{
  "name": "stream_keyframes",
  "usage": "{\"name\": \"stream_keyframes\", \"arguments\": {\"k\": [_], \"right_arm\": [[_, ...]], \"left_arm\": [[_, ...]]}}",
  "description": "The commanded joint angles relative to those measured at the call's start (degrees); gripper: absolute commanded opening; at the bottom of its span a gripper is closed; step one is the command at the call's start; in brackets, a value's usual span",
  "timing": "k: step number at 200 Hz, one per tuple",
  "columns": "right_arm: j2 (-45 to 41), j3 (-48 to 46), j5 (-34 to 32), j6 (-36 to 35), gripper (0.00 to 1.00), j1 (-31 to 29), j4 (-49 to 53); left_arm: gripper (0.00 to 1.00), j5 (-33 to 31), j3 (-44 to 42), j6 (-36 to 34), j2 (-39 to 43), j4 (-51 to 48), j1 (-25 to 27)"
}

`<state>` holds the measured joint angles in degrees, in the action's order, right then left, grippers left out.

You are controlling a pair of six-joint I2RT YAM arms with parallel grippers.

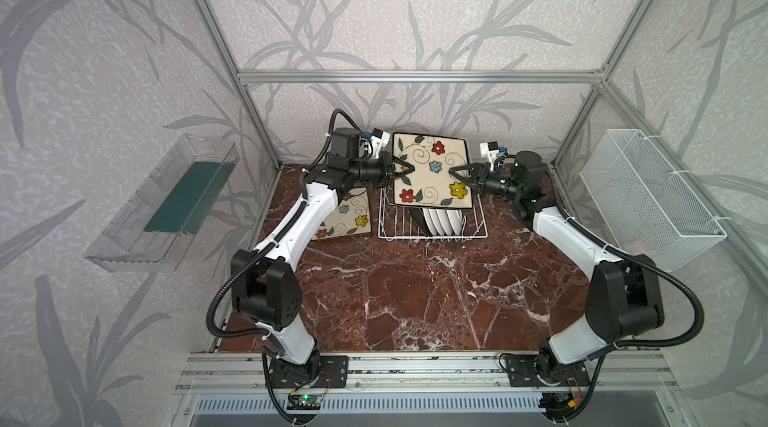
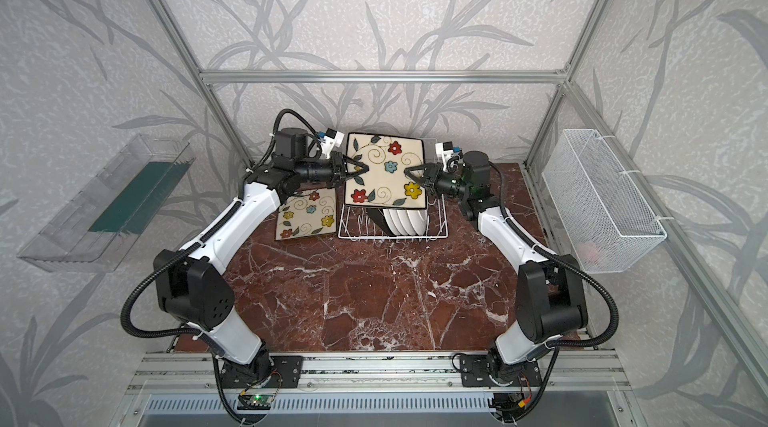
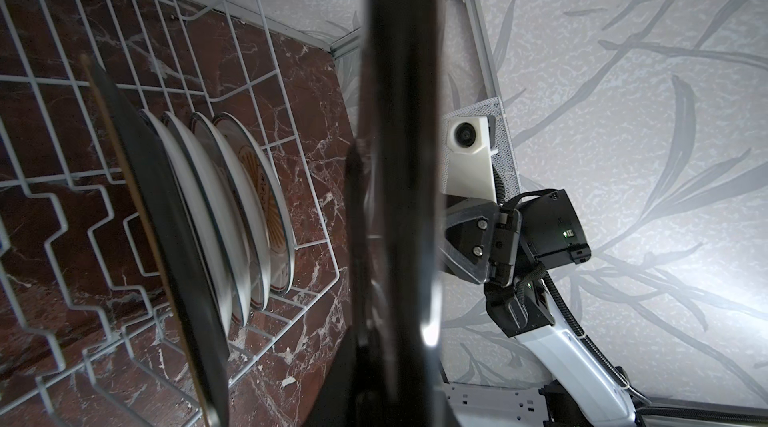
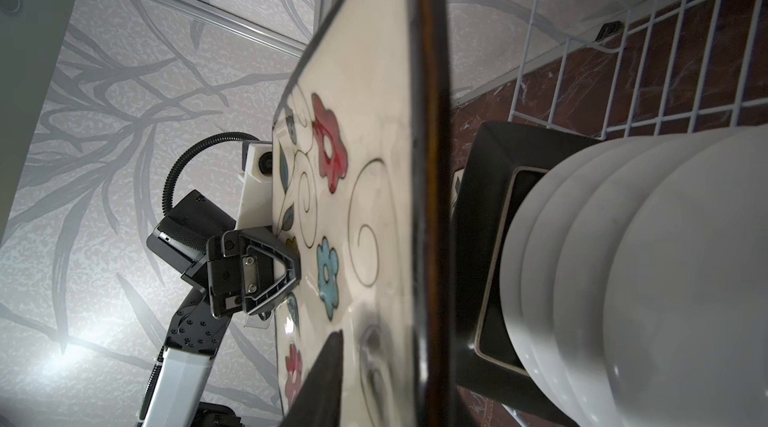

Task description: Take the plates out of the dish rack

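Both top views are bright, evenly lit and sharp, with only soft shadows on the table (image 1: 415,292). In the left wrist view the square plate (image 3: 399,155), very near the lens, is a dark blur. White glare washes the wall (image 4: 62,354) in both wrist views.

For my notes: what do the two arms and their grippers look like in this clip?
Both arms match: the left arm and right arm have white link shells with black joint housings and black bases. Black ribbed cable conduit loops beside each. The left gripper and right gripper are black, with hollow triangular fingers. A white camera housing with blue connectors sits on each wrist.
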<state>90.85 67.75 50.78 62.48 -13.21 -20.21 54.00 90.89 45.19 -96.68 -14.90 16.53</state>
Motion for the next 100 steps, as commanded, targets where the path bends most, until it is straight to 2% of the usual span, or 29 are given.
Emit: {"name": "stream_keyframes", "arguments": {"k": [1, 32, 68, 83, 100], "right_arm": [[-1.5, 1.9, 1.8, -0.4, 0.35, -1.1, -4.8], [-1.6, 2.1, 1.8, -0.2, 0.36, -1.1, -4.6], [-1.7, 2.5, 1.8, -0.7, 0.45, -0.9, -3.4], [-1.9, 2.6, 1.4, -1.0, 0.51, -0.9, -2.6], [-2.9, 2.7, -0.2, -2.4, 0.65, -0.4, 0.0]], "left_arm": [[0.00, 0.0, -0.9, 2.4, 1.4, 7.7, 0.0], [0.00, -0.6, -1.8, 3.7, 1.8, 8.9, -0.2], [0.00, -1.2, -2.7, 4.7, 2.4, 10.1, -0.4], [0.00, -1.4, -2.6, 5.0, 2.7, 10.3, -0.7], [0.00, -1.4, -2.4, 5.3, 3.0, 10.5, -1.1]]}}
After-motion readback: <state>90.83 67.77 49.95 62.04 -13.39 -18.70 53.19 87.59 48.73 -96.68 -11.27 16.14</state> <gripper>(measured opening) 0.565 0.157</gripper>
